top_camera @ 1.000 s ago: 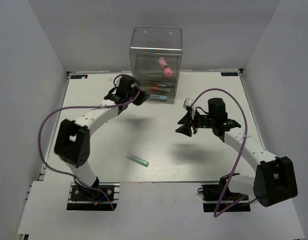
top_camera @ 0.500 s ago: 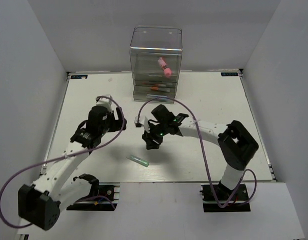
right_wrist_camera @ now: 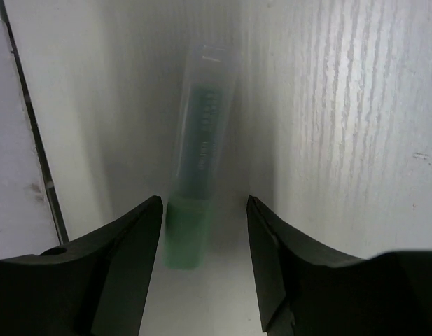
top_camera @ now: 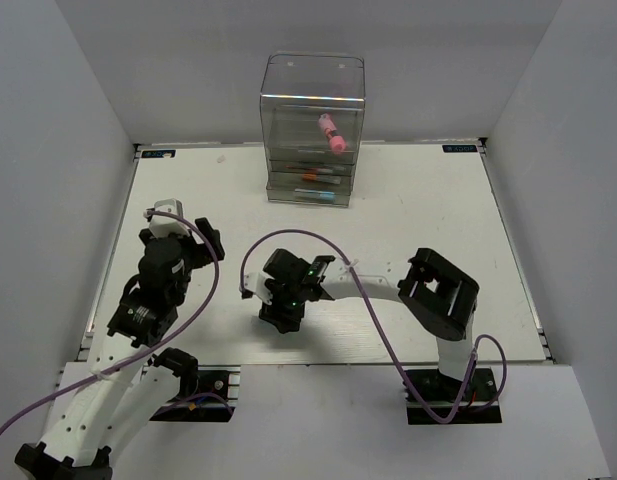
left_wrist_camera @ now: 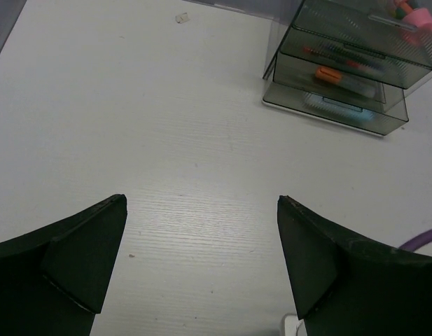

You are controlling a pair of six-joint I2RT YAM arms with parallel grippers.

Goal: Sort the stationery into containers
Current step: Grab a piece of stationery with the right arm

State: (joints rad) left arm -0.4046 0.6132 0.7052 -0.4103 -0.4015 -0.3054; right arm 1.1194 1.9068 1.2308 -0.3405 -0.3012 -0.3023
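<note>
Overhead, little crowded the white table (top_camera: 418,200): the clear drawer organiser (top_camera: 313,100) stood at the far edge, well apart from both arms, with the pink stubby cylinder (top_camera: 331,133) in its tall top compartment and an orange-tipped marker (left_wrist_camera: 329,73) in one drawer. The right arm's purple cable (top_camera: 298,233) arched above the right gripper (right_wrist_camera: 203,210). From above, that gripper hid the green-tipped clear marker (right_wrist_camera: 199,161). Only the wrist camera showed it, blurred, lying flat on the table near the front edge. The fingers were spread to either side of its green cap, and we could not tell whether they touched it. The left gripper (left_wrist_camera: 200,203) hung with its fingers wide apart over bare table, holding nothing. Half a second earlier the marker had lain in plain sight with the right gripper just beyond it, and the left arm had reached further toward the middle.
</note>
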